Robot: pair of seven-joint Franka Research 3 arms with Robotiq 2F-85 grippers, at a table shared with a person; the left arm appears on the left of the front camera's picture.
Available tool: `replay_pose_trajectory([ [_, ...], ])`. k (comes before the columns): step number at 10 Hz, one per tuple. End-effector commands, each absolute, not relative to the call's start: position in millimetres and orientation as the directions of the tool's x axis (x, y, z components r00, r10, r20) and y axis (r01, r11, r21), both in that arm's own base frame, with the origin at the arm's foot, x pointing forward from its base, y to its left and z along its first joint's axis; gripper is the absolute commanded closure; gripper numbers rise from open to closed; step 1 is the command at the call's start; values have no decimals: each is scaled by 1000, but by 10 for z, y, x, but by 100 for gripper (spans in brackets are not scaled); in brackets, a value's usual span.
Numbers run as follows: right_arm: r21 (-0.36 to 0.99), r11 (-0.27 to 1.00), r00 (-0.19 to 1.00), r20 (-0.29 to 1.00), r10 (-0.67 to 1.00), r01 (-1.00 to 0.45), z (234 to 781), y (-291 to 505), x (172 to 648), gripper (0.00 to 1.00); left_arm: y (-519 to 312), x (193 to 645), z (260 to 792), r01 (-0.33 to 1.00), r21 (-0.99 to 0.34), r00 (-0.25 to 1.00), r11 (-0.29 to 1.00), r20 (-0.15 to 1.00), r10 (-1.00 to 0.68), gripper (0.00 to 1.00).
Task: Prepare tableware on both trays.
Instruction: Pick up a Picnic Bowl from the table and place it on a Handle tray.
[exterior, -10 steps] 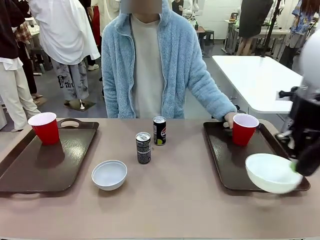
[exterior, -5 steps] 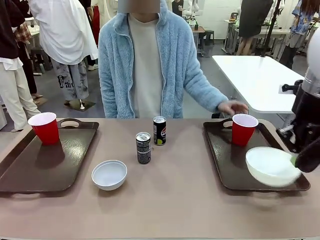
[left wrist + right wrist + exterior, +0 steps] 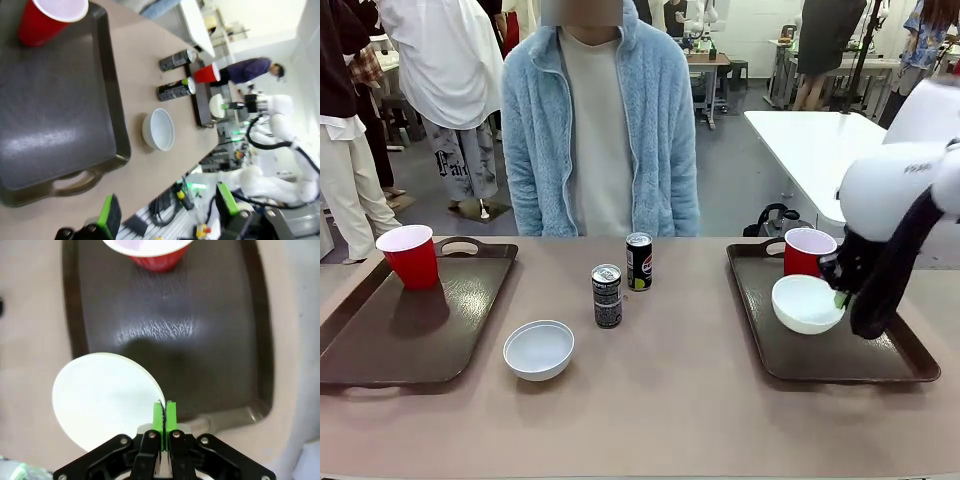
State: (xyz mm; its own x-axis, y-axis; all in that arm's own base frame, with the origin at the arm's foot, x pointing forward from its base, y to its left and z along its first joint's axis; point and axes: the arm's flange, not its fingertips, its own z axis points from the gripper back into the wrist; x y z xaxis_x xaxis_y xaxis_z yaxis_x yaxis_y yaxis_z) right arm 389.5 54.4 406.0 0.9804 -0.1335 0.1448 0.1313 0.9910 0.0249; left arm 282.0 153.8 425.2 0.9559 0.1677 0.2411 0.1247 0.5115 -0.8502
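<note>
Well, the right tool (image 3: 840,298) is clamped on the rim of a small round white bowl (image 3: 807,303), its green pads (image 3: 158,417) pressed together on the thin wall; the bowl sits over the right dark-brown glossy plastic tray (image 3: 760,340), just in front of a red plastic cup (image 3: 807,252) (whether bowl and tray touch I cannot tell); the left tool (image 3: 167,210) hangs with fingers wide apart, gripping nothing, off the near handle of the left dark-brown tray (image 3: 420,330), which carries a second red cup (image 3: 410,255) in its far corner; a second white bowl (image 3: 539,349), a slim dark drink can (image 3: 607,295) and another can (image 3: 639,261) stand on the beige tabletop (image 3: 670,420) between the trays; a person in a light-blue fleece jacket (image 3: 600,130) stands at the far side.
</note>
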Motion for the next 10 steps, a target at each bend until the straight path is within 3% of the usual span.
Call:
replay_pose_trajectory([
  [1,4,995,986,132,-102,102,3807,472,3974,100,1532,2815,4257,130,-856,955,500,244,169,0],
  [4,18,996,986,139,-87,85,3565,481,4019,100,1532,2815,4257,130,-856,955,500,244,169,0],
  [5,30,996,986,143,-85,82,3596,471,4012,38,1532,2815,4257,130,-856,955,500,244,169,0],
  [6,34,996,987,140,-84,80,3643,459,3983,38,1532,2815,4257,130,-856,955,500,244,169,0],
  [7,36,996,987,134,-88,84,3700,463,3975,0,1532,2815,4257,130,-856,955,500,244,169,0],
  [8,38,997,991,112,-75,71,3766,469,3925,34,1532,2815,4257,130,-856,955,500,244,169,0],
  [9,55,997,994,91,-65,60,3895,477,3883,0,1532,2815,4257,130,-856,955,500,244,169,0],
  [10,85,996,996,86,-35,28,4096,498,3771,0,1532,2815,4257,130,-856,955,500,244,169,0],
])
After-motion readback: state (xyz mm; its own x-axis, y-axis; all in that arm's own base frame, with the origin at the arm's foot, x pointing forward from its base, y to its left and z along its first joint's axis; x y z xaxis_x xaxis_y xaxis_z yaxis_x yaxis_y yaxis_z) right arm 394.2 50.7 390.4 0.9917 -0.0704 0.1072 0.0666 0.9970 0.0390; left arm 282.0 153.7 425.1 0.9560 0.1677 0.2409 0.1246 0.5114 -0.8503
